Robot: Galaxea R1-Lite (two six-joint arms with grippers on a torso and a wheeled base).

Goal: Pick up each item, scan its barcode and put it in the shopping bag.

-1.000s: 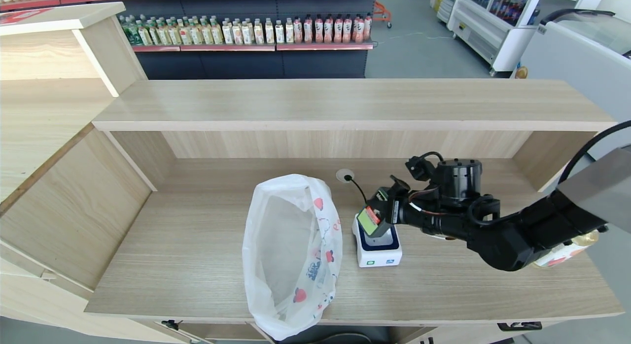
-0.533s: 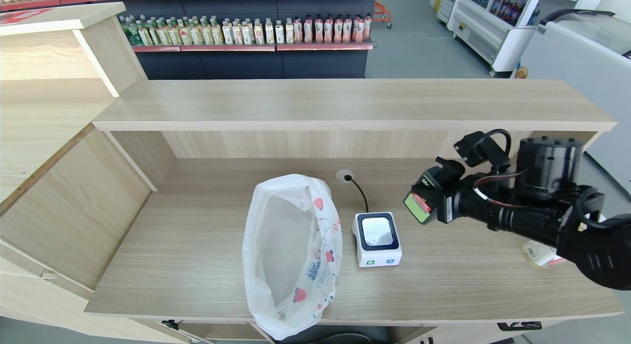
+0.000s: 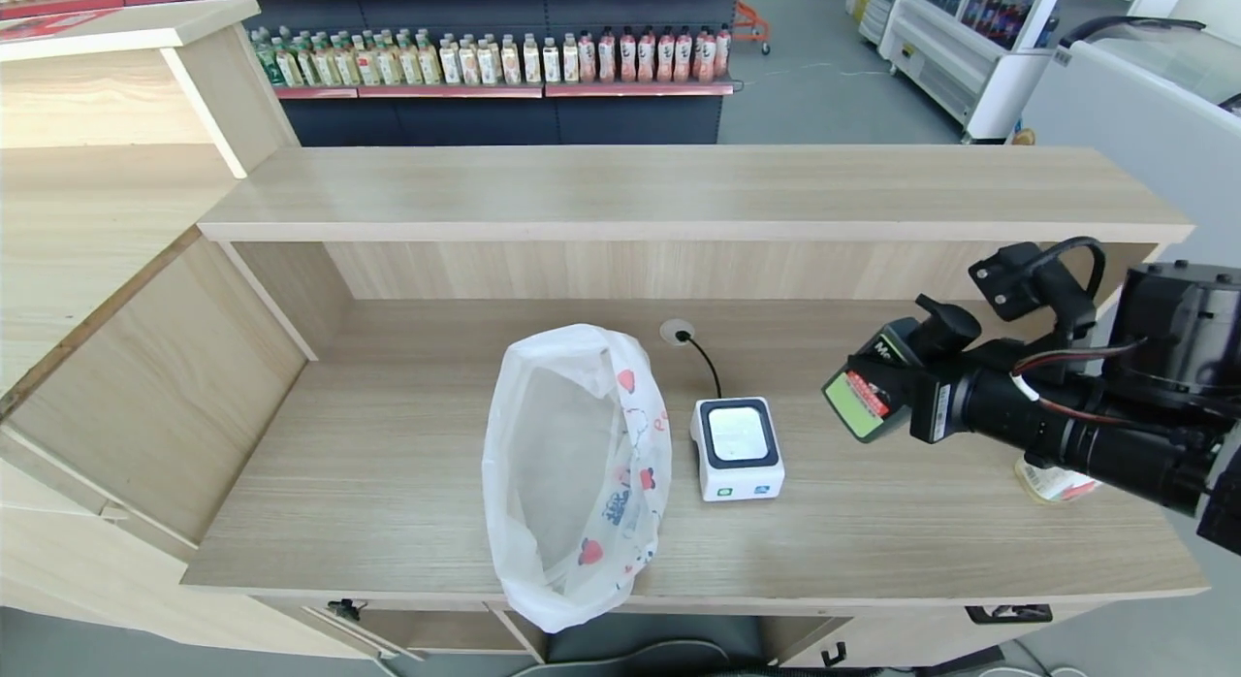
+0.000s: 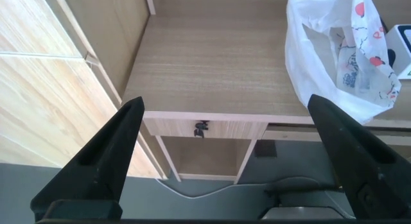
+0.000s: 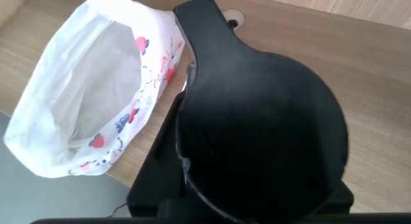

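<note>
Over the right half of the light wooden bench [image 3: 388, 444], clear of its surface: right pincer [image 3: 868, 398], closed tight on a small flat pack with a green face and a red strip [image 3: 858, 412]. Hangs to the right of the white box-shaped scanner with a dark-framed glass top [image 3: 737, 447], apart from it, green face turned toward the scanner side.

Left of the scanner, just beside it: white translucent plastic shopping bag with red strawberry prints [image 3: 572, 464], mouth open, bottom drooping past the bench's front edge.

From the scanner's back, thin black cable [image 3: 706, 367] running to a round grey grommet [image 3: 678, 331] in the bench.

Behind the right arm, on the bench near its right end: pale container with a red-and-white label [image 3: 1052, 483], mostly hidden.

Out before the bench's front edge: left pincer [image 4: 225, 160], dark fingers [image 4: 103, 166] spread wide, gripping nothing.
</note>
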